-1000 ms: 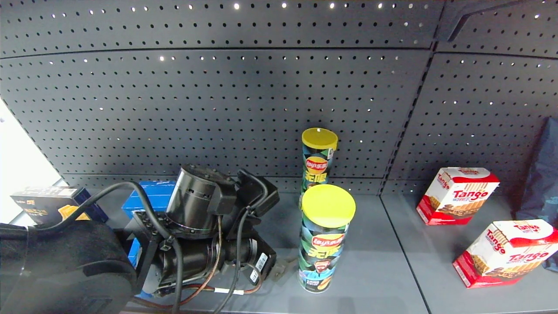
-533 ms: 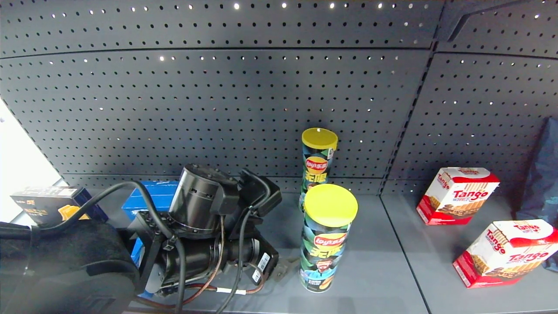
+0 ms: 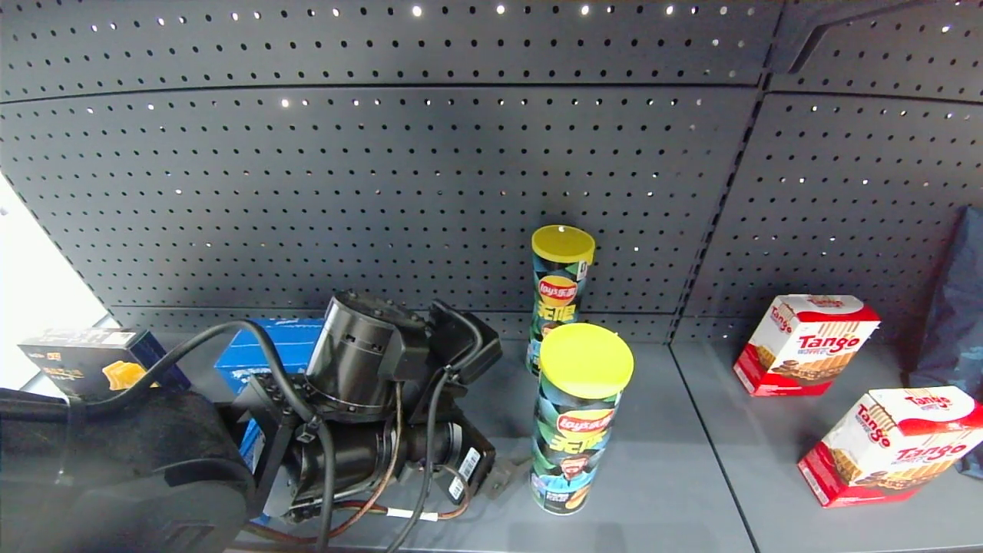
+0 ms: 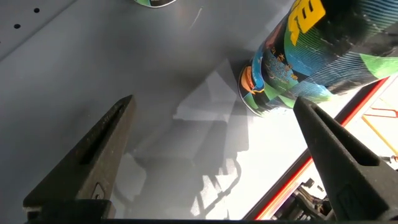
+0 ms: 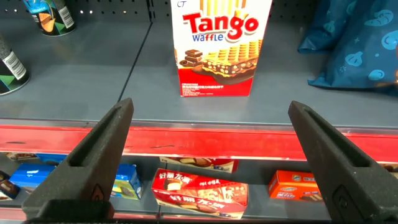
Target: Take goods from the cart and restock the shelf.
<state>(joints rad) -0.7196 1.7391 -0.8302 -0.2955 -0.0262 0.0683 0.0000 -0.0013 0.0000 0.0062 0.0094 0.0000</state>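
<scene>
Two yellow-lidded chip cans stand upright on the grey shelf (image 3: 660,476). The front can (image 3: 576,418) is near the shelf's front and the rear can (image 3: 559,288) is by the pegboard. My left gripper (image 3: 503,470) is low on the shelf, just left of the front can's base. In the left wrist view the left gripper (image 4: 212,102) is open, and the front can (image 4: 311,62) stands just beyond one fingertip, outside the gap. My right gripper (image 5: 210,106) is open and holds nothing. It faces a wafer box (image 5: 217,46) from in front of the shelf's red edge (image 5: 205,140).
Two red-and-white wafer boxes (image 3: 806,346) (image 3: 895,445) sit at the right, with a blue bag (image 3: 956,307) beyond them. A blue box (image 3: 265,357) and a dark box (image 3: 84,361) lie at the left. More boxes (image 5: 199,190) fill a lower shelf. Bare shelf lies between the cans and the wafer boxes.
My left arm has crept to the right. The front can has shifted slightly to the right with it. The rear can and the boxes have not moved.
</scene>
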